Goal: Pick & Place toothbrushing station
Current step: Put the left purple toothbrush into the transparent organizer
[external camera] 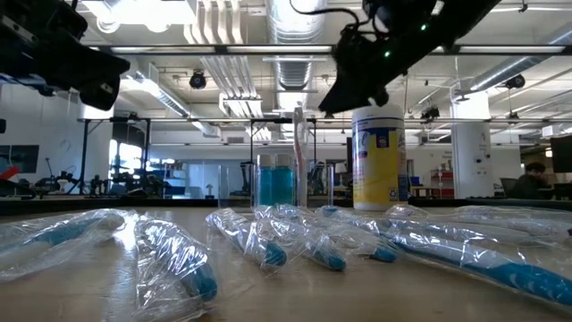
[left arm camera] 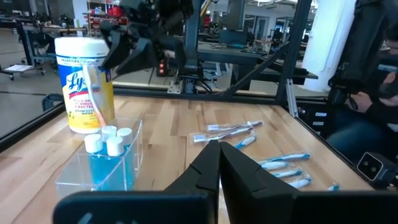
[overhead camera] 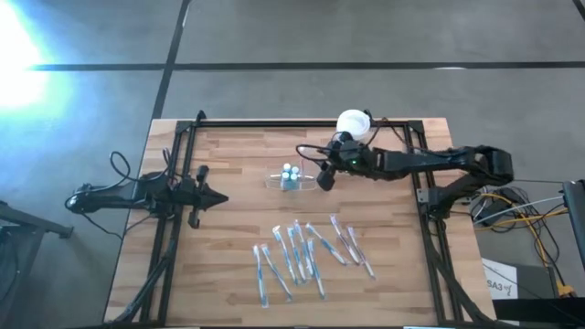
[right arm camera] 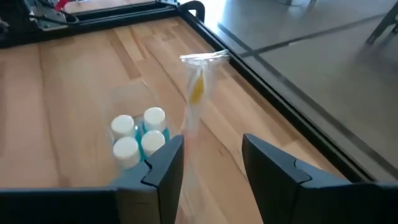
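Clear plastic toothbrushing station (overhead camera: 291,179) holds a wrapped toothbrush (right arm camera: 194,93); right gripper (overhead camera: 325,179) fingers apart just beside it. Left gripper (overhead camera: 218,197) fingers together, well apart.

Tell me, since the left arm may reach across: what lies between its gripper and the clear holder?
Only bare wooden table, as the high view shows, between the left gripper and the clear holder.

Wood table (overhead camera: 228,155) w/ black frame at its edges. On it, near the middle: clear holder (overhead camera: 289,178) w/ four white-capped blue bottles (overhead camera: 290,173) inside and one wrapped toothbrush (right arm camera: 194,93) standing up in it. White canister (overhead camera: 353,123) w/ yellow-blue label stands at the far edge, near the holder. Many wrapped toothbrushes (overhead camera: 302,251) lie scattered on the front half, some overlapping.
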Tool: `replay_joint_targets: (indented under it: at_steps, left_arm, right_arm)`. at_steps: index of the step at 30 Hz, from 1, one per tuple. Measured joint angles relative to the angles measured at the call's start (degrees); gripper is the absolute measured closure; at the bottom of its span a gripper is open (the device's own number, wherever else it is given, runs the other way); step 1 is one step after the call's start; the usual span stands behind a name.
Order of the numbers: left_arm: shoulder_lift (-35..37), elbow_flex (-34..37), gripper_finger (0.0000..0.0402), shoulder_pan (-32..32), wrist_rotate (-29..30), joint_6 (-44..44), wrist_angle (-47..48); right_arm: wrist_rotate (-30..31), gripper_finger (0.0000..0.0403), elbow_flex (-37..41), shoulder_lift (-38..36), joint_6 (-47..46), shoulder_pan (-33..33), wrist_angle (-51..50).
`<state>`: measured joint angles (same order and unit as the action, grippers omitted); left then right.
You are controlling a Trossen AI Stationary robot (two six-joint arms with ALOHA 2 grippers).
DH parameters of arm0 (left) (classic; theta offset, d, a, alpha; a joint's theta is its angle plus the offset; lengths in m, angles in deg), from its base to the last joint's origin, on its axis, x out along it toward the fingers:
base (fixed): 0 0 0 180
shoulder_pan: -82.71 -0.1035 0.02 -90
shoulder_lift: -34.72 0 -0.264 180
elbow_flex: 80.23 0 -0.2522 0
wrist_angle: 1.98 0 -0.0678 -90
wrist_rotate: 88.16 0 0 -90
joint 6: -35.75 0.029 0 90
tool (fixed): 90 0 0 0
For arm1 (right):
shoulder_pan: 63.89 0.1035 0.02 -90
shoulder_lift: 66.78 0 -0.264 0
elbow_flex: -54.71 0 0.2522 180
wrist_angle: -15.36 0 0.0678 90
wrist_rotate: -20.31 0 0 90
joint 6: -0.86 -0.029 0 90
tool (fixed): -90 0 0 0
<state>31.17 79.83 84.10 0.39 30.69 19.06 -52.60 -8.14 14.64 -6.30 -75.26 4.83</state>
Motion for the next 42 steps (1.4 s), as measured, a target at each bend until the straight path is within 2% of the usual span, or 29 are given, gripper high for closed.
replay_joint_targets:
  at_steps: [7, 13, 16, 22, 27, 33, 42]
  left_arm:
    - [0.02, 0.00, 0.0387, 0.00, 0.00, -0.47, -0.23]
    - [0.02, 0.00, 0.0393, 0.00, 0.01, -0.87, -0.25]
    - [0.02, 0.00, 0.0393, -0.01, 0.02, -0.90, -0.45]
    - [0.02, 0.00, 0.0385, -0.01, 1.81, -1.34, -1.69]
    - [0.02, 0.00, 0.0391, -0.02, 2.46, -1.48, -2.80]
    - [0.02, 0.00, 0.0394, -0.01, 3.06, -2.71, -3.44]
    - [0.02, 0.00, 0.0379, 0.00, 3.06, -4.26, -3.38]
  right_arm:
    - [0.10, 0.0257, 1.84, -15.16, 0.23, 2.34, -10.58]
    - [5.56, 0.0278, 8.69, -30.99, -1.08, 7.78, -9.90]
    - [6.04, 0.0292, 14.41, -37.84, -2.44, 10.35, -7.77]
    - [7.22, 0.0320, 25.29, -47.49, -7.95, 14.84, -3.17]
    - [10.36, 0.0344, 30.68, -48.51, -12.36, 20.20, -0.51]
    - [11.27, 0.0364, 31.70, -44.79, -17.36, 26.05, -1.48]
    - [7.68, 0.0371, 18.54, -32.42, -25.50, 30.42, -20.48]
